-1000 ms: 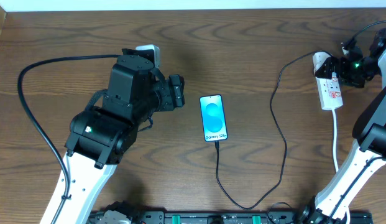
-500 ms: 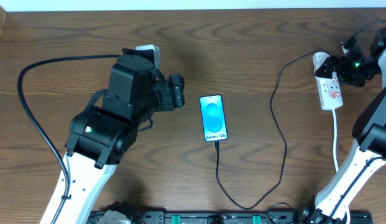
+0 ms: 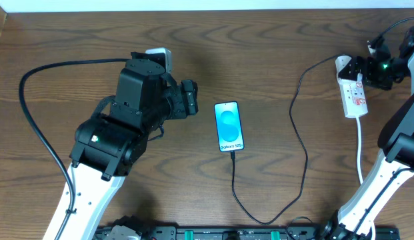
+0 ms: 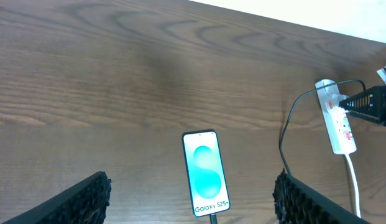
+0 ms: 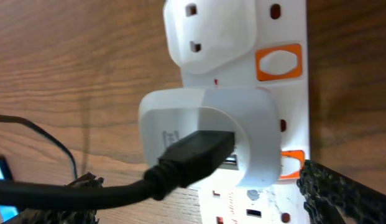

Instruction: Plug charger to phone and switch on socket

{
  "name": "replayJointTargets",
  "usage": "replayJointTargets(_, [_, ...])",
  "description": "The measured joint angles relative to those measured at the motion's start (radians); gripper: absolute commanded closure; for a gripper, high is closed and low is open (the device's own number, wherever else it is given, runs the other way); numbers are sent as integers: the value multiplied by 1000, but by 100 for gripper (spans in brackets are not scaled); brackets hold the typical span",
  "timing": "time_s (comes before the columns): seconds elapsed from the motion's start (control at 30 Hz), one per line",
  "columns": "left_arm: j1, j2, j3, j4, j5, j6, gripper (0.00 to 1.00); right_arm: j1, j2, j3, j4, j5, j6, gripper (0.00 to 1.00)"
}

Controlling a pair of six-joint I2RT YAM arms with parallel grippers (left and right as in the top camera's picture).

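1. The phone [image 3: 229, 127] lies flat at mid-table, its screen lit blue and reading "Galaxy S25+".
2. The charger [image 3: 305, 157] meets the phone's near edge, loops toward the table's [image 3: 73, 40] front, then climbs to the socket [image 3: 354, 97] at the far right.
3. On the socket, a white adapter [image 5: 205, 124] sits in an outlet with the charger's black end pushed into it. Orange switches [image 5: 278, 63] line the strip's side.
4. The right gripper [image 3: 355, 69] hovers over the socket's far end, with its fingers spread either side of the adapter.
5. The left gripper [image 3: 189, 99] hangs just left of the phone, its fingers [image 4: 87, 198] wide apart and holding nothing.
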Motion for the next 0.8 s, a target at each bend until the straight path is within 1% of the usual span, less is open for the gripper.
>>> replayJointTargets(0.13, [0,0,0,0,0,0,16,6,0,0,5,-31,1,1])
replayJointTargets(0.8, [0,0,0,0,0,0,16,14,0,0,7,-23,8,1])
